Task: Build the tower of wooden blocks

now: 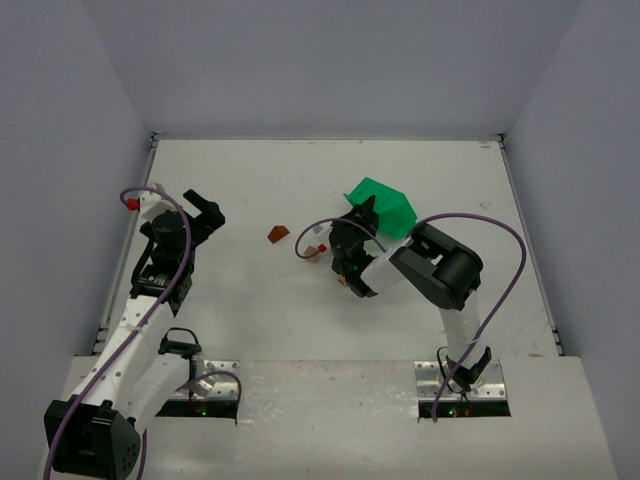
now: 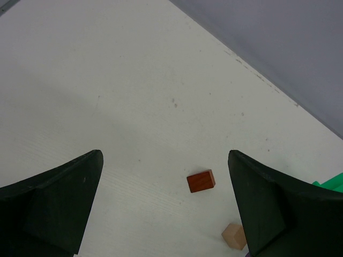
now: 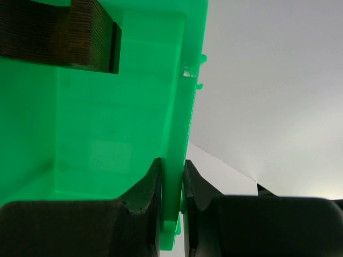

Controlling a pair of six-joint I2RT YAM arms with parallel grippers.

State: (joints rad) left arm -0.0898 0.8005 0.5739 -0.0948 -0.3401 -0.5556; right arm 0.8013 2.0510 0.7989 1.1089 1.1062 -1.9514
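I take bin as landmark. Block inside bin. My right pincer astride bin's near-left wall, one finger inside, other outside. Loose block on desk, left of bin; second loose block near it. My left pincer farther left of bin, beyond both.

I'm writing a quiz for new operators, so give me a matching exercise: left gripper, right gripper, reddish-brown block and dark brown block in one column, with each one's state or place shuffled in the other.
1. left gripper
2. right gripper
3. reddish-brown block
4. dark brown block

A. inside the green bin
B. open, holding nothing
C. lying on the table
D. shut on the green bin's wall

Pairs: 1-B, 2-D, 3-C, 4-A.
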